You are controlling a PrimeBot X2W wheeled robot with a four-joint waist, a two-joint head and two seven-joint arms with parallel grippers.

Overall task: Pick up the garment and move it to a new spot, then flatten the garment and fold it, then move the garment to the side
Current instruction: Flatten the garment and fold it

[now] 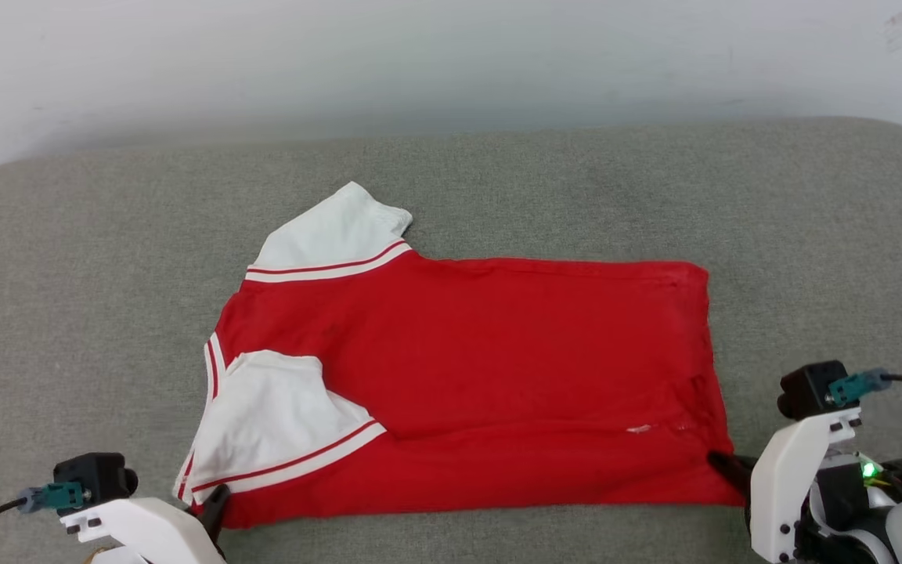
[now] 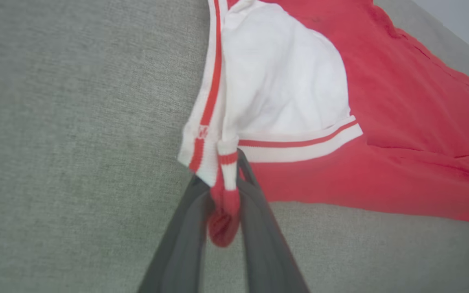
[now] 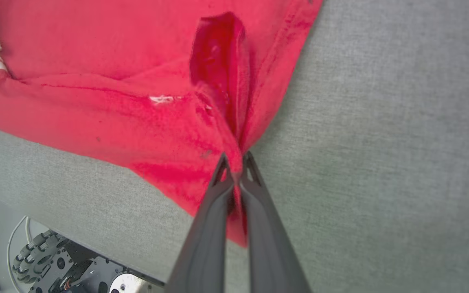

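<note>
Nearest, left tool (image 2: 220, 175) gripping garment (image 1: 482, 368) sleeve corner, right tool (image 3: 234, 160) gripping hem corner

Red garment (image 1: 498, 368) — flat on grey cushion (image 1: 91, 235)

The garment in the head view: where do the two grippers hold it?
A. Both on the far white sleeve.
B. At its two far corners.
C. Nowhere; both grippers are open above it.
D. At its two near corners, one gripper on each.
D: the left gripper is shut on the striped near corner of the garment, and the right gripper is shut on its red near corner.
</note>
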